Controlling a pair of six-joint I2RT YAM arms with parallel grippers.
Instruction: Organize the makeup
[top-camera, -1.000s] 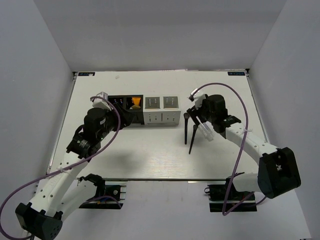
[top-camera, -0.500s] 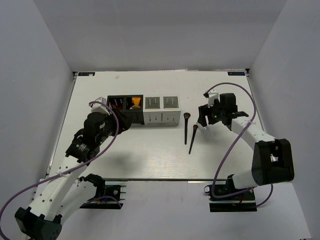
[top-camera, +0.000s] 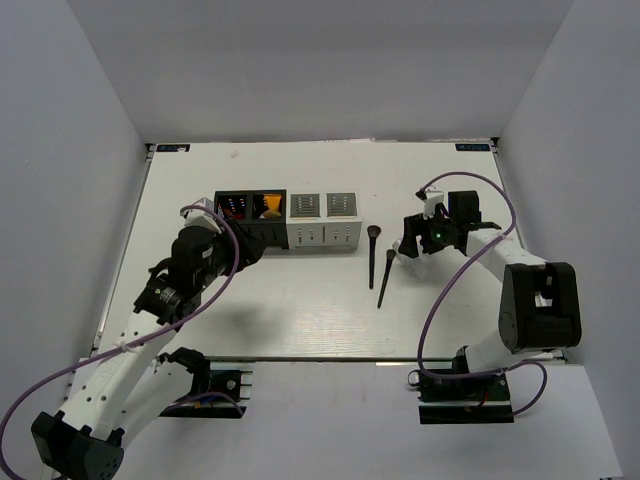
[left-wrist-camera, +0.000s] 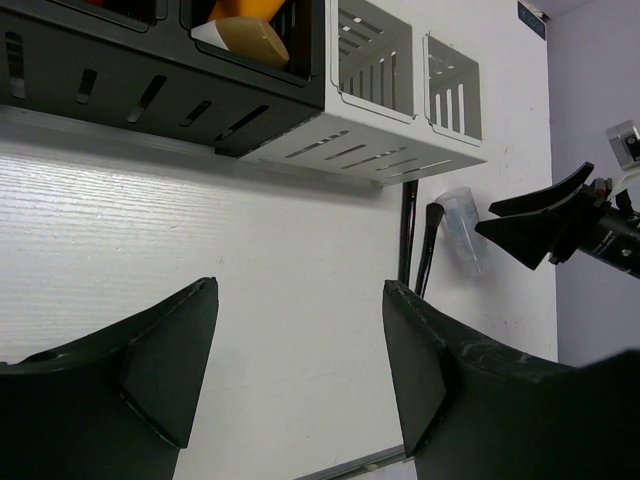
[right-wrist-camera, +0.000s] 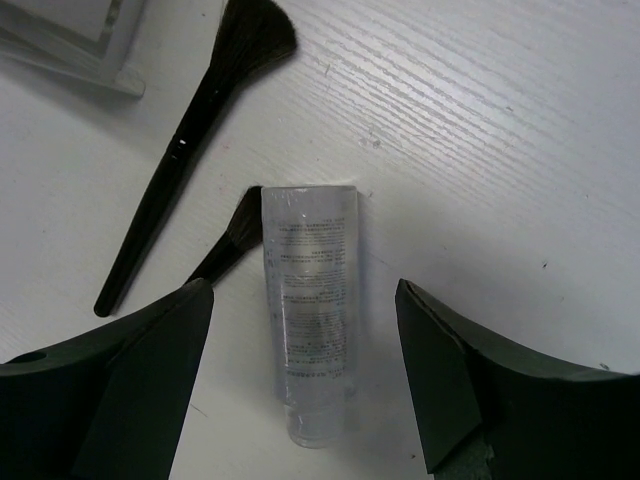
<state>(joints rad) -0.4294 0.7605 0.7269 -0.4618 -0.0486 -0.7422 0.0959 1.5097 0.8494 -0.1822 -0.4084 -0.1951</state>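
Observation:
The clear bottle (right-wrist-camera: 308, 320) lies flat on the white table, between the open fingers of my right gripper (right-wrist-camera: 303, 290), which hovers over it without touching. It also shows in the left wrist view (left-wrist-camera: 462, 230). Two black brushes (top-camera: 371, 255) (top-camera: 385, 278) lie just left of the bottle; the smaller one's bristles (right-wrist-camera: 238, 232) touch it. The orange tube with white cap (left-wrist-camera: 245, 35) rests in the black organizer (top-camera: 250, 228). My left gripper (left-wrist-camera: 300, 290) is open and empty in front of that box. The egg-shaped piece is hidden.
A grey-white slotted organizer (top-camera: 323, 235) stands against the black one's right side, its compartments open on top. White walls enclose the table on the left, back and right. My right gripper shows in the left wrist view (left-wrist-camera: 545, 215).
My right arm has swung its wrist to the right, away from the brushes, and its open gripper now hangs over the clear bottle. The left arm has hardly moved.

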